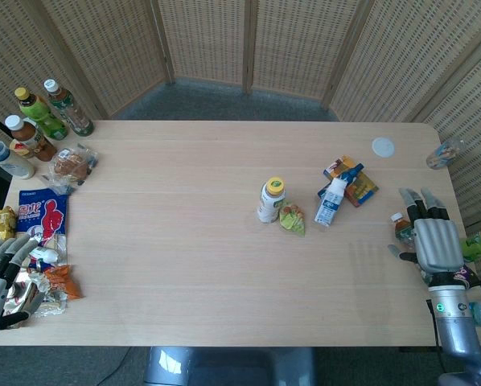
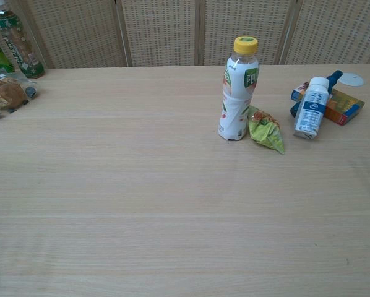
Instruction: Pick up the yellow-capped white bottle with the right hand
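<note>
Yellow is the colour of the cap on the white bottle (image 1: 270, 200), which is seen standing upright near the middle of the wooden table (image 1: 224, 265). Through the clear neck under the cap no liquid can be made out; what is inside the white body cannot be told. A small green packet (image 1: 293, 218) is laid just beside the bottle's base, on its right in both views.

A little further right, a white bottle with a blue label (image 1: 331, 201) is laid on its side, leaned against a colourful flat box (image 1: 353, 182). A small white lid (image 1: 383, 147) is placed apart, near the far right corner.

The right hand (image 1: 430, 239) is held over the right edge of the table, well apart from the yellow-capped bottle; its fingers are spread and nothing is grasped. A small brown-filled bottle (image 1: 400, 227) is seen just beside its fingers.

The left hand (image 1: 1, 277) is seen at the near left edge, fingers loosely apart, nothing held, beside some snack wrappers (image 1: 47, 285).

At the far left corner several drink bottles (image 1: 43, 112) are grouped, green and brown liquid visible in them.
</note>
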